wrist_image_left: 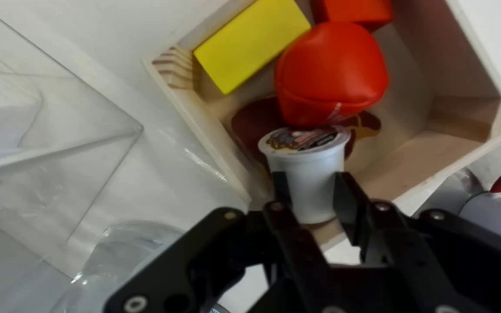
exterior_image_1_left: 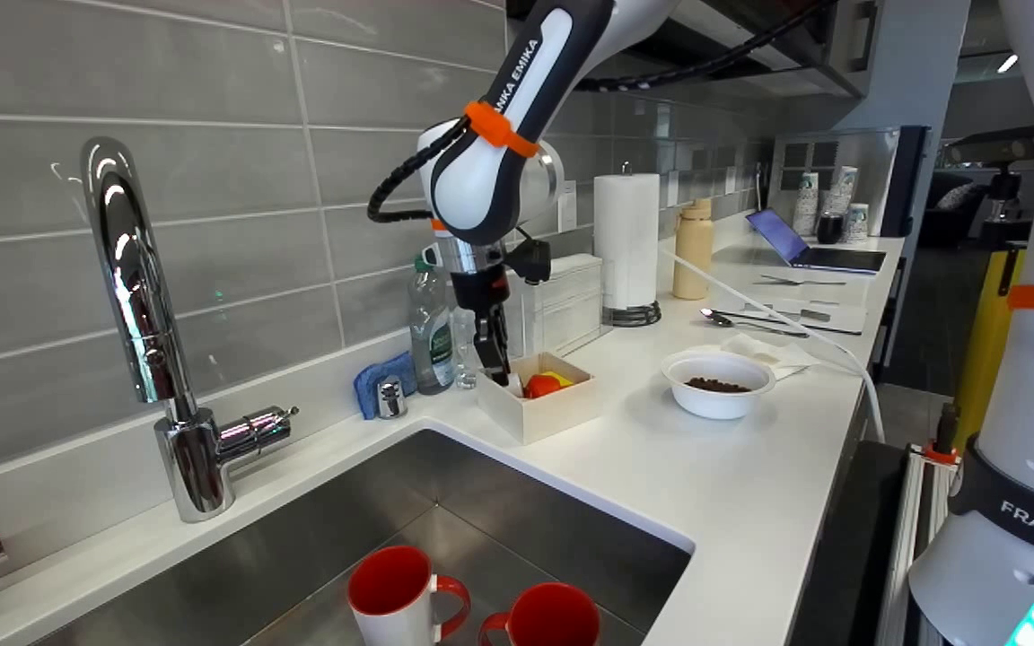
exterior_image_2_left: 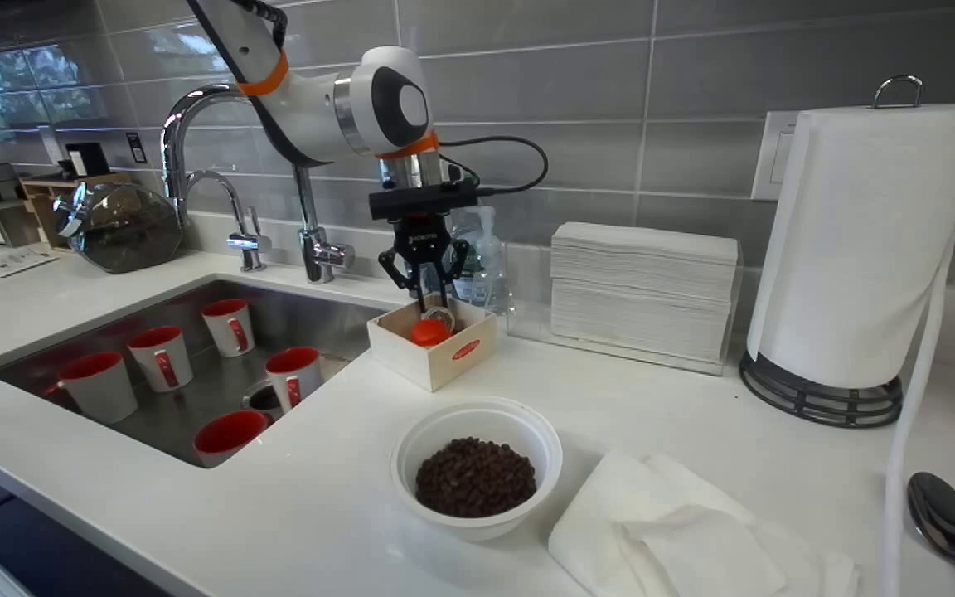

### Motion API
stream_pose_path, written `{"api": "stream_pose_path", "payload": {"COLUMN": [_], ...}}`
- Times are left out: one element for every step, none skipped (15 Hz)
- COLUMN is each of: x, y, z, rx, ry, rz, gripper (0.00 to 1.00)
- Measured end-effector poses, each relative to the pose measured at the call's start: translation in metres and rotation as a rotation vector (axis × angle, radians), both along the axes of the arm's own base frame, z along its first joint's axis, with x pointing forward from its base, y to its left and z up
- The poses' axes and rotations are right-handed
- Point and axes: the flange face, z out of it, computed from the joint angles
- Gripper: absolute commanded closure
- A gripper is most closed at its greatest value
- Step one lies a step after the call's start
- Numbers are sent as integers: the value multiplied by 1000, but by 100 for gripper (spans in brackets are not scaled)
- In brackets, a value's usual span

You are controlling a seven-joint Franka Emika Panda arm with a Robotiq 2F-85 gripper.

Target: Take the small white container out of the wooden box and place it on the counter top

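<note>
Gripper (wrist_image_left: 311, 187): jaws clamped on the small white container (wrist_image_left: 306, 167), one against each flank as the wrist view gives it. Grasp judged done.
Small white container: one, within the walls of the wooden box (exterior_image_2_left: 403, 355). Tilted by its look, top end toward the red rounded piece (wrist_image_left: 331, 71). Base on the box floor or just off it: cannot be told. Removal judged not complete.
Red rounded piece: just beside the container's top end, contact uncertain. Not called for; to be left in place.
Yellow block (wrist_image_left: 252, 41): in the box, beyond the red rounded piece. Likewise to be left.
Red block (wrist_image_left: 355, 11): partly covered by the red rounded piece, cut by the wrist view's edge. Likewise.
Wooden box: set on the counter top (exterior_image_1_left: 661, 458), just beside the sink (exterior_image_1_left: 302, 547). Lift over its low wall: outstanding.
Counter top: white, the destination. Container not yet on it; carry, lowering and release all outstanding.
Sink: steel, holding red-and-white mugs (exterior_image_2_left: 160, 358). Set-down best kept off its edge.
White bowl (exterior_image_2_left: 490, 419): near the box, not touching, in both exterior views; holds brown pellets (exterior_image_2_left: 476, 477). A neighbour to allow for at set-down.
</note>
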Motion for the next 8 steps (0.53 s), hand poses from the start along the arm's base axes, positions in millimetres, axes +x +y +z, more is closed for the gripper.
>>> {"api": "stream_pose_path", "payload": {"x": [0, 0, 0, -1, -1, -2, -2, -2], "y": [0, 0, 0, 0, 0, 0, 0, 0], "z": [0, -1, -3, -5, -7, -10, -12, -14], "rx": [0, 0, 0, 0, 0, 0, 0, 0], "ry": [1, 2, 5, 9, 13, 17, 20, 21], "rz": [0, 0, 1, 1, 1, 1, 1, 2], "gripper": [48, 40, 39, 36, 39, 62, 63, 71]}}
